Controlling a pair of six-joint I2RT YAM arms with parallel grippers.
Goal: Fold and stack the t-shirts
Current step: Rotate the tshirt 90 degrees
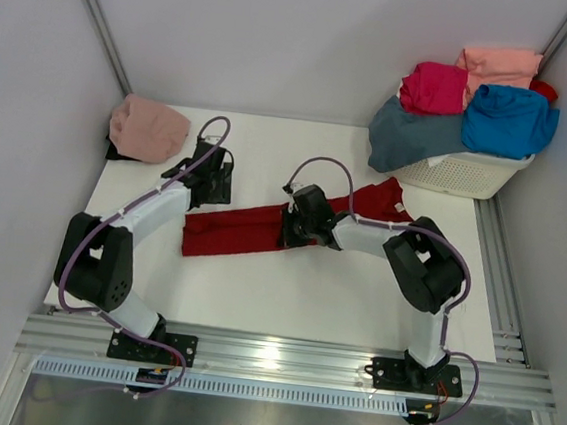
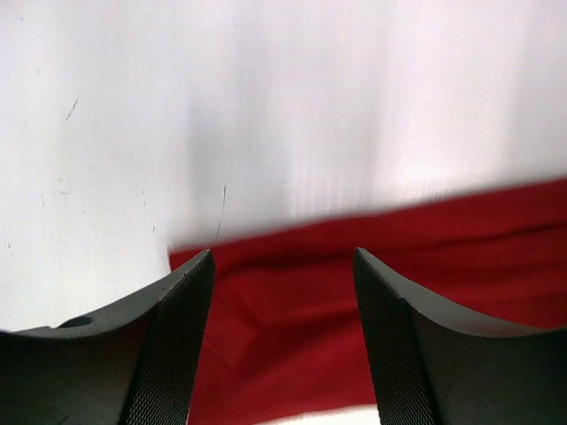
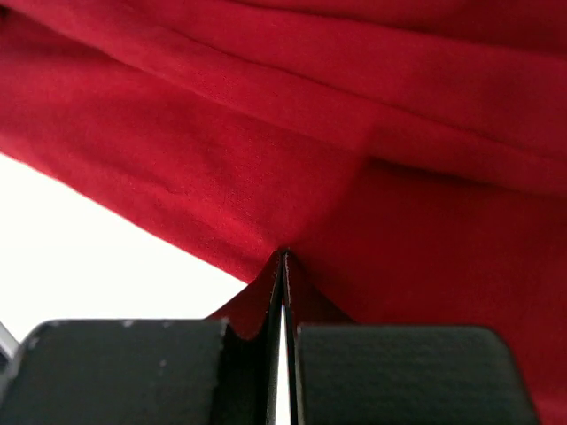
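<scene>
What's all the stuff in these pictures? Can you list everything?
dark red t-shirt: one, dark red, long strip mid-table
pink t-shirt: one, dusty pink, far left corner
magenta t-shirt: one, magenta, in the basket
salmon t-shirt: one, salmon, back of the basket
blue t-shirt: one, bright blue, basket's right
grey-blue t-shirt: one, slate, over basket's left rim
basket: one, white lattice, far right
table: one, white
left gripper: one, black, open by the dark red t-shirt's end
right gripper: one, black, pinching the dark red t-shirt

A long shirt (image 1: 236,233) lies across the middle of the desk (image 1: 285,298). My right claw (image 3: 282,261) pinches it near its middle. My left claw (image 2: 283,266) is by its left end. A folded shirt (image 1: 149,127) sits back left. A basket (image 1: 468,175) sits back right, with a heap of shirts (image 1: 474,110) in it.
</scene>
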